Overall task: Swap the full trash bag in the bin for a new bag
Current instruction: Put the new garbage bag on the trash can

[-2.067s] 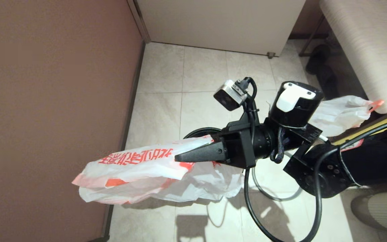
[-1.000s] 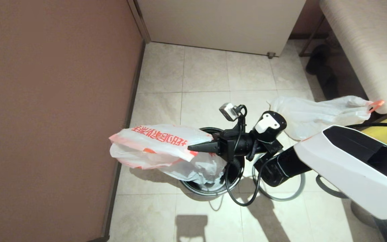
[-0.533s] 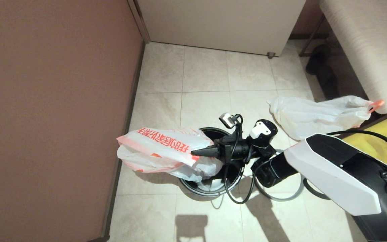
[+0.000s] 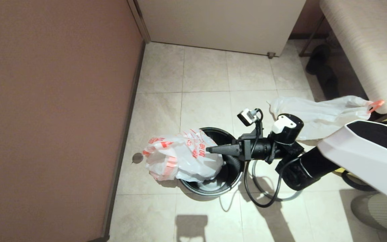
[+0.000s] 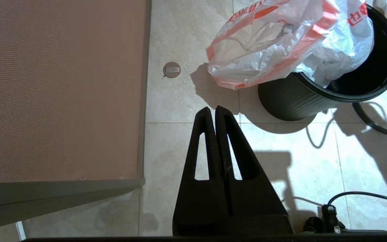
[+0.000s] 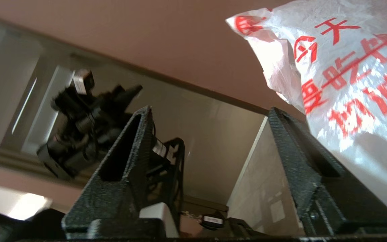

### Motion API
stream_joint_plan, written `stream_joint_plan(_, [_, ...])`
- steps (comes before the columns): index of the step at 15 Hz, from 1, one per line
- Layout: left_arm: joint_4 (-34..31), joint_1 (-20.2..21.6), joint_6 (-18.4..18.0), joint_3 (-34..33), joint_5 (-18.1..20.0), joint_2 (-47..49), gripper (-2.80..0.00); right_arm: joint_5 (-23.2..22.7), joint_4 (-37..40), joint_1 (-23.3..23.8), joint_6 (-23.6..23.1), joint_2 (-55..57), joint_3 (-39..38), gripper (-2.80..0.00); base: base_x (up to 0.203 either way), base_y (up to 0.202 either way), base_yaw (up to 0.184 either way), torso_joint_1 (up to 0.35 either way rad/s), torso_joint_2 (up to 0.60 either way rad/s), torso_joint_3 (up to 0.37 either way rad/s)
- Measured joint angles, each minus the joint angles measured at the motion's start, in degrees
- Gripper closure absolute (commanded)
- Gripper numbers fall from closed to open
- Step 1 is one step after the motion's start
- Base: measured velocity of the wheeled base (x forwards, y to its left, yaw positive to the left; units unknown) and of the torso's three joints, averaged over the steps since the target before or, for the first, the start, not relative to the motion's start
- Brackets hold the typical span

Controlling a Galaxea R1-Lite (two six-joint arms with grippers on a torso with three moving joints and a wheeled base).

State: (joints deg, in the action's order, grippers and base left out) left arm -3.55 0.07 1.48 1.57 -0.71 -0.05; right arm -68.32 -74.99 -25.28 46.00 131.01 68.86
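Tiled floor point(image 4: 207, 74): new bag point(image 4: 180, 158) over bin point(image 4: 228, 181) rim, right pincer point(image 4: 213, 149) agape.

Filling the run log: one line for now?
right gripper: open, over bin | new bag: draped on bin | left gripper: shut, parked

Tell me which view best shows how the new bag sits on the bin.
The left wrist view: the new bag drapes over the bin rim, partly inside. The head view has it smaller, the right wrist view only printed plastic.

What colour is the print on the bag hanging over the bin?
Orange-red on the new bag, clearest in the right wrist view.
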Motion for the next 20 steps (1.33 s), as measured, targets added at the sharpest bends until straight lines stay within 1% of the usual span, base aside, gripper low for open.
stream_joint_plan(2, [0.03,0.00,-0.02,0.00,0.00,0.00,0.00,4.88,6.27,0.86,-0.21,-6.93,-4.85,-2.80,0.000,0.000,0.000,0.000,0.00,0.000])
stream_joint_plan(3, [0.00,0.00,-0.01,0.00,-0.02,0.00,0.00,8.54,11.83,0.84,-1.08,-9.68,-6.02,-2.80,0.000,0.000,0.000,0.000,0.00,0.000])
stream_joint_plan(4, [-0.03,0.00,-0.02,0.00,-0.03,0.00,0.00,13.50,18.43,0.40,-3.24,-11.88,-6.71,-2.80,0.000,0.000,0.000,0.000,0.00,0.000])
stream_joint_plan(5, [-0.01,0.00,-0.01,0.00,0.02,0.00,0.00,19.44,25.13,-0.58,-6.03,-13.78,-7.04,-2.80,0.000,0.000,0.000,0.000,0.00,0.000])
stream_joint_plan(7, [0.02,0.00,-0.02,0.00,0.02,0.00,0.00,32.16,36.54,-4.35,-12.85,-15.73,-7.12,-2.80,0.000,0.000,0.000,0.000,0.00,0.000])
stream_joint_plan(8, [0.02,0.00,-0.01,0.00,0.01,0.00,0.00,37.91,40.56,-6.29,-16.83,-15.58,-6.86,0.00,0.000,0.000,0.000,0.000,0.00,0.000])
stream_joint_plan(9, [0.02,0.00,-0.02,0.00,0.00,0.00,0.00,43.21,42.96,-7.62,-19.82,-14.81,-6.02,0.00,0.000,0.000,0.000,0.000,0.00,0.000])
stream_joint_plan(10, [0.02,0.00,0.00,0.00,-0.02,0.00,0.00,47.72,43.79,-8.58,-21.35,-13.77,-5.00,0.00,0.000,0.000,0.000,0.000,0.00,0.000])
stream_joint_plan(11, [0.02,0.00,0.00,0.00,-0.02,0.00,0.00,51.12,43.97,-9.32,-22.99,-12.77,-4.39,0.00,0.000,0.000,0.000,0.000,0.00,0.000])
stream_joint_plan(14, [0.02,0.00,-0.01,0.00,-0.01,0.00,0.00,55.24,43.88,-9.28,-31.36,-9.16,-3.67,0.00,0.000,0.000,0.000,0.000,0.00,0.000])
stream_joint_plan(17, [0.03,0.00,0.00,0.00,-0.04,0.00,0.00,61.46,43.75,-8.52,-36.58,-5.65,-0.91,0.00,0.000,0.000,0.000,0.000,0.00,0.000])
stream_joint_plan(18, [0.05,0.00,-0.02,0.00,-0.03,0.00,0.00,63.20,43.75,-8.34,-37.74,-4.88,-0.30,0.00,0.000,0.000,0.000,0.000,0.00,0.000])
stream_joint_plan(20, [0.05,0.00,0.00,0.00,-0.06,0.00,0.00,64.09,43.73,-8.43,-38.12,-3.37,2.20,0.00,0.000,0.000,0.000,0.000,0.00,0.000])
